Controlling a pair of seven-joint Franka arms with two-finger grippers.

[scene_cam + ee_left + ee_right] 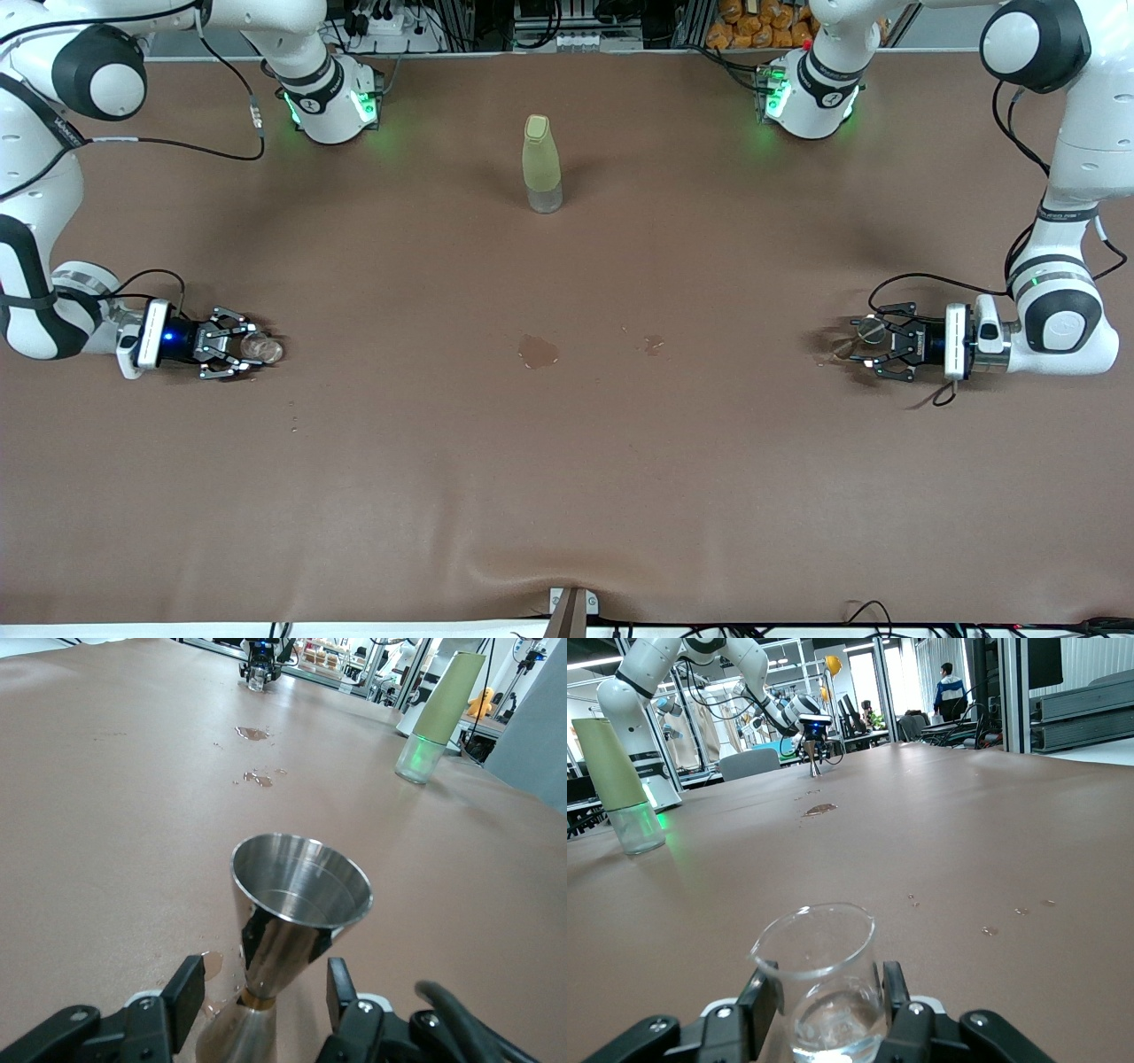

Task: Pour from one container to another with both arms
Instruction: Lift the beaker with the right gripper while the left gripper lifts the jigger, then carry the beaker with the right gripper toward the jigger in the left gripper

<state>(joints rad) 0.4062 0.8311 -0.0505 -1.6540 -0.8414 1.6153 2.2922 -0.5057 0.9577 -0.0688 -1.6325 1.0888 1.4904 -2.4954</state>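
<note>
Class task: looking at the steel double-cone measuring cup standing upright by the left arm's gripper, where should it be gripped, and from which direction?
Grip the steel measuring cup at its narrow waist, coming in level from the left arm's end of the table. It stands upright, both cones flare away from the waist, and the left gripper already has its jaws either side there.

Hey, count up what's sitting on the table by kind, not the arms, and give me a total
Bottles: 1, the yellow-green bottle standing between the two arm bases
Glass beakers: 1, the clear beaker between the right gripper fingers
Metal jiggers: 1, the steel jigger between the left gripper fingers
Liquid spills: 2, a larger puddle and a smaller puddle
Total: 5
</note>
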